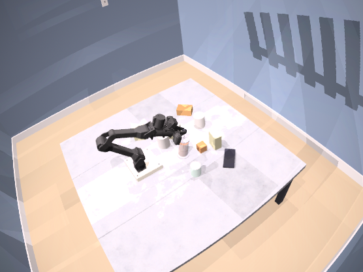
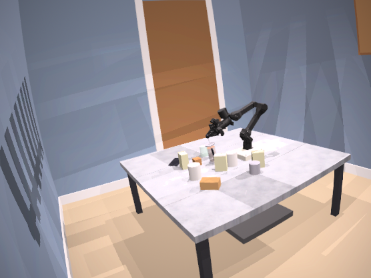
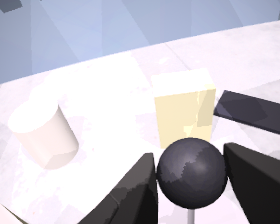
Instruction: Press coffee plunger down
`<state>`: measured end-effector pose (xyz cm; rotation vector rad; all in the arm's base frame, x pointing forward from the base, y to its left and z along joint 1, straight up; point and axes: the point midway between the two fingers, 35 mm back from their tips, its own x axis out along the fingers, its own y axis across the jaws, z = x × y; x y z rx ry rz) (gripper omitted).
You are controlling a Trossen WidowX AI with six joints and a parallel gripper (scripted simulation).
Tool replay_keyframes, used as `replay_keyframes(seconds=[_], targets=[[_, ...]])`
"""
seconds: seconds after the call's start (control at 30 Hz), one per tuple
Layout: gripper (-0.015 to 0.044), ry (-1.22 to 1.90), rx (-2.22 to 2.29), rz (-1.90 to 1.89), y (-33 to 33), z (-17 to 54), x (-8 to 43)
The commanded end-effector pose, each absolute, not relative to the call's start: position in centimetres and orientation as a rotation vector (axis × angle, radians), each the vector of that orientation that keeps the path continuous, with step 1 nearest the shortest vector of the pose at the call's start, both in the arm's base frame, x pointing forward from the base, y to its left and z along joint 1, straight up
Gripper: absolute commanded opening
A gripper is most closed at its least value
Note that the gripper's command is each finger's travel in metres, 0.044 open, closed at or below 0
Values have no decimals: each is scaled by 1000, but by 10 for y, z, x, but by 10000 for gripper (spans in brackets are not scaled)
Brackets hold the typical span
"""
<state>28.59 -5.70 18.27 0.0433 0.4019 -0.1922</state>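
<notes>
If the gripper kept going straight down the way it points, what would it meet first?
The gripper, shut on the dark round plunger knob, points down the thin rod; likely the coffee press lid comes first, though depth is unclear.
</notes>
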Motion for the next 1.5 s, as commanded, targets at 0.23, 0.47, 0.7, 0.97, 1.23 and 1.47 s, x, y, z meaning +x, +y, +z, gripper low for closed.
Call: replay_keyframes(seconds=[0.23,0.47,0.7,0.97,1.23,1.47], targets=[[123,499,52,-191,-57,152,285],[123,498,52,-191,-57,153,287],[123,498,52,-191,-57,153,289],[123,498,52,-191,-57,154,290],[123,498,52,-191,-58,154,292],[123,498,52,-191,-58,155,293]])
